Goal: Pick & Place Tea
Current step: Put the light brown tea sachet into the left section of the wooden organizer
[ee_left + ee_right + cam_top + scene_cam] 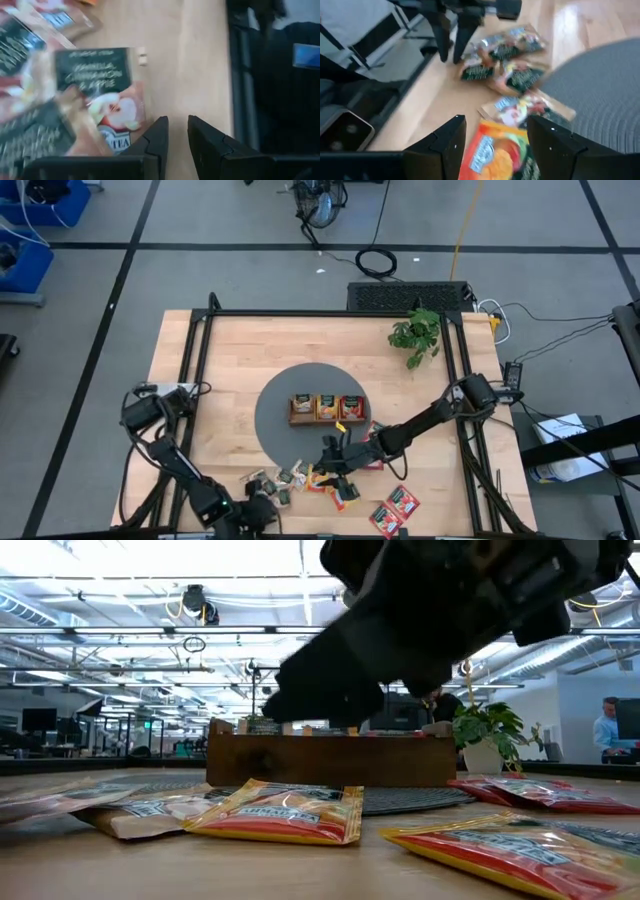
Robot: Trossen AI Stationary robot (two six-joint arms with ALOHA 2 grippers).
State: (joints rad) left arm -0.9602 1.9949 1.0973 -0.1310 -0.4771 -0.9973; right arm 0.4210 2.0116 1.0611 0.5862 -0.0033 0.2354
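While the left arm folds low at the counter's (200, 380) near left corner, the high view shows the right arm reaching in from the right edge, its tool (335, 465) hovering over scattered tea sachets (345, 492) by the near edge of the grey mat (275, 415). A wooden tray (326, 409) on the mat holds three sachets; two red ones (395, 510) lie apart towards the near right corner.

From the low view, the right arm's dark bulk hangs over the tray (330, 758), with an orange sachet (280, 812) lying flat in front.

At the left wrist, the left tool (177, 145) has its fingers narrowly apart, holding nothing, beside a dark-labelled sachet (107, 95).

At the right wrist, the right tool (495, 145) is half open and empty over an orange sachet (495, 152).
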